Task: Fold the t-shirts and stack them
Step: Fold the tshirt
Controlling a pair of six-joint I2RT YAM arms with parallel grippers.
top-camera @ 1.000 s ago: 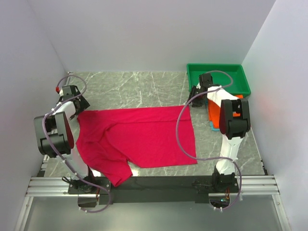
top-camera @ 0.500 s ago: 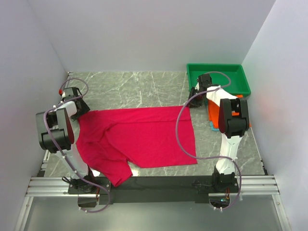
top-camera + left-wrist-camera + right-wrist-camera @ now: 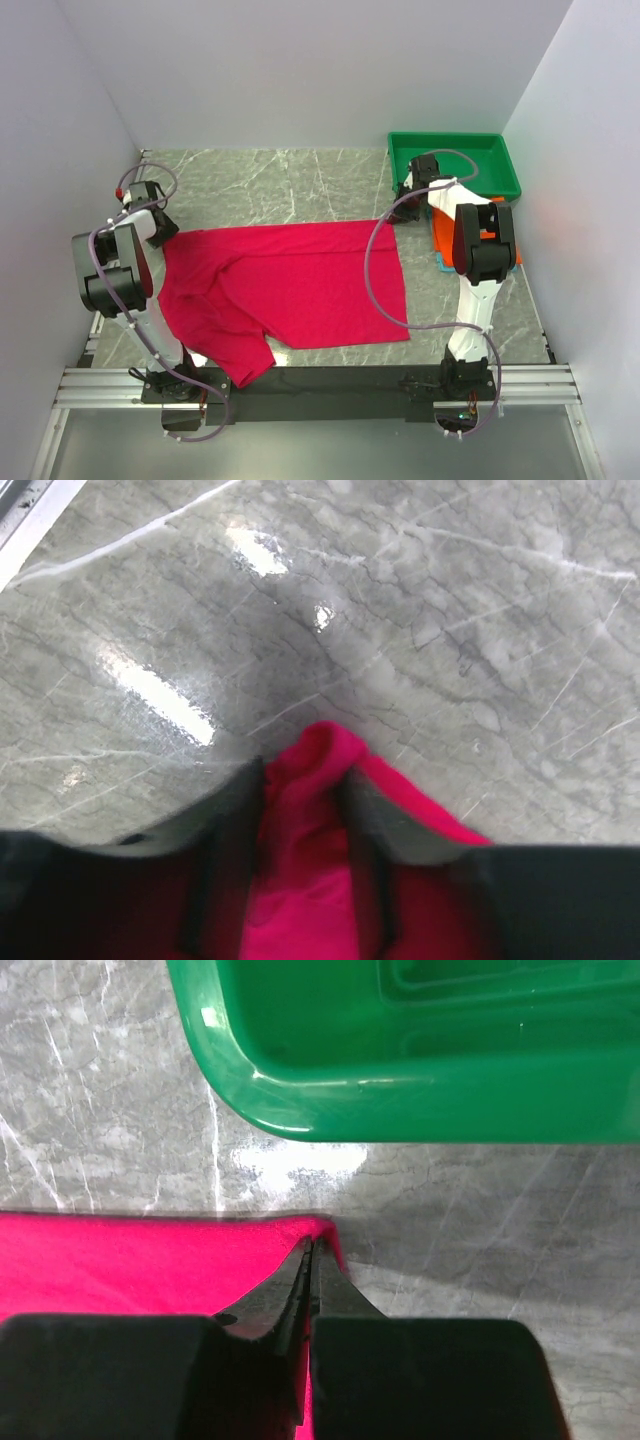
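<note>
My right gripper (image 3: 311, 1250) has its jaws squeezed shut on the corner of the pink t-shirt (image 3: 300, 280) nearest the green tray (image 3: 450, 138). My left gripper (image 3: 300, 780) is closing around a little bunch of that shirt at its end farthest from the tray. The shirt lies spread on the table (image 3: 300, 180) left of the tray, and an orange t-shirt (image 3: 441, 235) sits just beside the tray's near side with a teal t-shirt (image 3: 440, 264) peeking out under it.
</note>
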